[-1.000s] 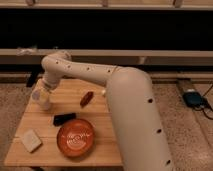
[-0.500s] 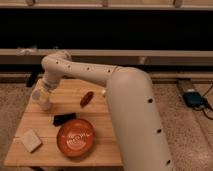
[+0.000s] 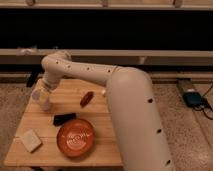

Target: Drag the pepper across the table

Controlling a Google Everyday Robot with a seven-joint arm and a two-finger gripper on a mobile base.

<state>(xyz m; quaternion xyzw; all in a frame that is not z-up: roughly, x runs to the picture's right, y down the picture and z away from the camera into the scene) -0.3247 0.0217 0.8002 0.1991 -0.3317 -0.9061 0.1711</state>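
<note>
The small dark red pepper point(image 3: 86, 98) lies on the pale wooden table point(image 3: 45, 152), near its middle toward the far edge. My white arm reaches from the right across the table's far side. My gripper point(image 3: 42, 100) hangs at the table's far left, well left of the pepper and apart from it.
A round orange-red plate point(image 3: 75, 137) sits at the front middle. A flat black block point(image 3: 65, 118) lies just behind it. A pale square sponge-like block point(image 3: 31, 140) lies at the front left. A dark device with cable point(image 3: 194, 98) lies on the floor at right.
</note>
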